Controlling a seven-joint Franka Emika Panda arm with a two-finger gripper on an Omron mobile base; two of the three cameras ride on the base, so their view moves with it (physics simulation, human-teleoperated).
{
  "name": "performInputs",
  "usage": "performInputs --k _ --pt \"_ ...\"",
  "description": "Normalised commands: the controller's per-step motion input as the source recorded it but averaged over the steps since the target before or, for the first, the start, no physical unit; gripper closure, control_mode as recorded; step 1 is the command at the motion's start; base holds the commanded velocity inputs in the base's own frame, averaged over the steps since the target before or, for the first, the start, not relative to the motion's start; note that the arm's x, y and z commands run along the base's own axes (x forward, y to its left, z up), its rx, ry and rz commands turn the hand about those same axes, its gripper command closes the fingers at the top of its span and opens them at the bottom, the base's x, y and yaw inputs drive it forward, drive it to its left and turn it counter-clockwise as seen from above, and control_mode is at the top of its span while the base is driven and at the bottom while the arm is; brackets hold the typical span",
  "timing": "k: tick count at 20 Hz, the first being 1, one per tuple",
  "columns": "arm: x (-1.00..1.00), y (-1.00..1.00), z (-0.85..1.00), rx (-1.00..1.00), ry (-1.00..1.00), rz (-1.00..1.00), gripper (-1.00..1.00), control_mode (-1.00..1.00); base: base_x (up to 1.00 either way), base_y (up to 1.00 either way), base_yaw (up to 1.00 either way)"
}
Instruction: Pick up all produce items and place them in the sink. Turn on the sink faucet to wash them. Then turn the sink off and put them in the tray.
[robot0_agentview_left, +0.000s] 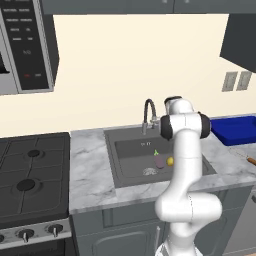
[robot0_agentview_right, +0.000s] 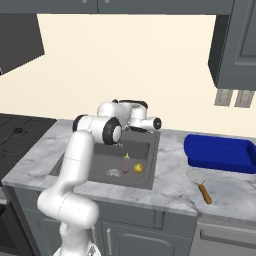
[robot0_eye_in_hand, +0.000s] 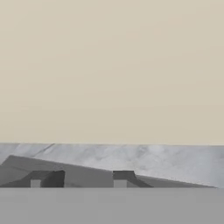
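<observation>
We see a white-grey marble surface (robot0_agentview_left: 92, 165) running along a cream wall (robot0_agentview_left: 125, 60), with a black gas stove (robot0_agentview_left: 30, 175) to its left, grey cabinet fronts below and dark cabinets overhead. A microwave (robot0_agentview_left: 25, 45) hangs at the upper left, cut off by the frame. Set into the surface is the dark grey rectangular sink (robot0_agentview_left: 132, 157), matte and flat-walled, with a round metallic drain (robot0_agentview_left: 149, 171). In the basin lie the small dark purple eggplant (robot0_agentview_left: 159, 161), green stem up, and just beside it the round yellow lemon (robot0_agentview_left: 170, 161); whether they touch is hard to tell. The slim dark faucet (robot0_agentview_left: 149, 114) arches behind the basin, partly covered by the arm. The glossy blue tray (robot0_agentview_right: 220, 152) sits on the surface right of the sink, a wooden-handled spatula (robot0_agentview_right: 200, 184) near it. In the hand view the fingers (robot0_eye_in_hand: 78, 178) stand apart, pinching nothing we can see, pointed toward the wall over the sink's rim.
</observation>
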Motion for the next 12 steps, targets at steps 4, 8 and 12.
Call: performInputs --k 4,8,12 --pt "0.07 -1.00 -0.28 0.00 0.12 -0.03 1.00 -1.00 0.00 0.00 0.00" --pt "0.01 -1.00 -0.34 0.00 0.11 -0.03 1.00 -1.00 0.00 0.00 0.00" --pt "0.00 -1.00 -0.37 0.00 0.08 -0.03 1.00 -1.00 0.00 0.00 0.00"
